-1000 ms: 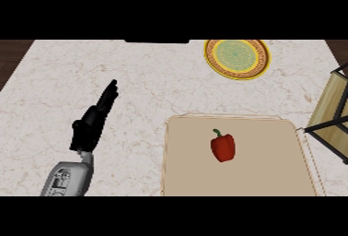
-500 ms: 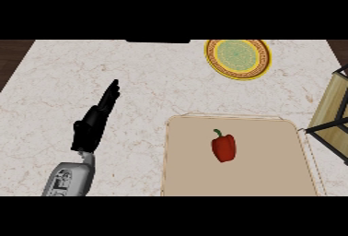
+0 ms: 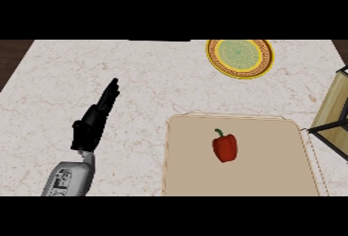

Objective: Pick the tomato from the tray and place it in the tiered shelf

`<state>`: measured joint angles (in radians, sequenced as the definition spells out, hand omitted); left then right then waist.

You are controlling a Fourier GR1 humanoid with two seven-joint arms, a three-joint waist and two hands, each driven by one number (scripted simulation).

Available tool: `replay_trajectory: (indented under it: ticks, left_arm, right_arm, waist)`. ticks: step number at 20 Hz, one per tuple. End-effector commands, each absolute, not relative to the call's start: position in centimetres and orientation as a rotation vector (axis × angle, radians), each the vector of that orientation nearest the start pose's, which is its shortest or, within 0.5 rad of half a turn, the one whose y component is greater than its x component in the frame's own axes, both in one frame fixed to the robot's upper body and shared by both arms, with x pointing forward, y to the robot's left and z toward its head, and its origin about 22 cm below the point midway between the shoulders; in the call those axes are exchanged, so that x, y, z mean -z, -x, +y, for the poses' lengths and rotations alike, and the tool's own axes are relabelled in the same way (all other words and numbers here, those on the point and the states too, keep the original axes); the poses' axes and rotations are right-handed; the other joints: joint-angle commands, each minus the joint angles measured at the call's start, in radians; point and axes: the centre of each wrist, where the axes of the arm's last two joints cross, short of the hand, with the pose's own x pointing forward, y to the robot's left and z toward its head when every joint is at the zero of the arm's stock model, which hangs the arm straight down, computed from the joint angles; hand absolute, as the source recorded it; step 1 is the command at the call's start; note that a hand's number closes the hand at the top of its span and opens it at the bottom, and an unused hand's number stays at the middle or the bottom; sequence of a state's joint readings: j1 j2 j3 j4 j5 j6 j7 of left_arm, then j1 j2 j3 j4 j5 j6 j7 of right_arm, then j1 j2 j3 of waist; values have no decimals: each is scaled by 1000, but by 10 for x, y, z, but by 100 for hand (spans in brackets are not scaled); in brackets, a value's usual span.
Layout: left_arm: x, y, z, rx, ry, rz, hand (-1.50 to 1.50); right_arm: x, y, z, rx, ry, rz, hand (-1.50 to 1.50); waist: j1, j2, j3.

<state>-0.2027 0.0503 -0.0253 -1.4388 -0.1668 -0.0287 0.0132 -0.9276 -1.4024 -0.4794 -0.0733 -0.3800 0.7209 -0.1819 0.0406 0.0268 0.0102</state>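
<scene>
plainly a red pepper (image 3: pixel 225 148), green-stemmed, on tray (image 3: pixel 272 177)

Left forearm (image 3: pixel 68 179): light grey shell with rounded edges. Its top face has small dark recesses or markings, too small to read. A short, narrow grey wrist link (image 3: pixel 88 157) joins it to the left hand (image 3: pixel 85 133). The hand is black all over, with a blocky palm section. The fingers (image 3: pixel 108 94) are slim, black and tapered to thin tips.

Left hand (image 3: pixel 89 126) at lower left, fingers (image 3: pixel 108 94) straight and pointing up, grey forearm below it
</scene>
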Motion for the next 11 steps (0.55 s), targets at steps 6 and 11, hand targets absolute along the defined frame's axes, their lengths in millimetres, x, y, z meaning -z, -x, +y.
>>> replay_trajectory:
  ticks: [6, 11]
  left_arm:
    - [-23, -290, 217, 260, -92, -1621, 0]
    - [-21, -288, 218, 261, -83, -1608, 0]
  right_arm:
    - [-305, -170, -643, 141, 402, -1777, -150]
    - [-302, -163, -646, 85, 375, -1762, -150]
  waist:
    - [-10, 9, 11]
    - [-19, 7, 14]
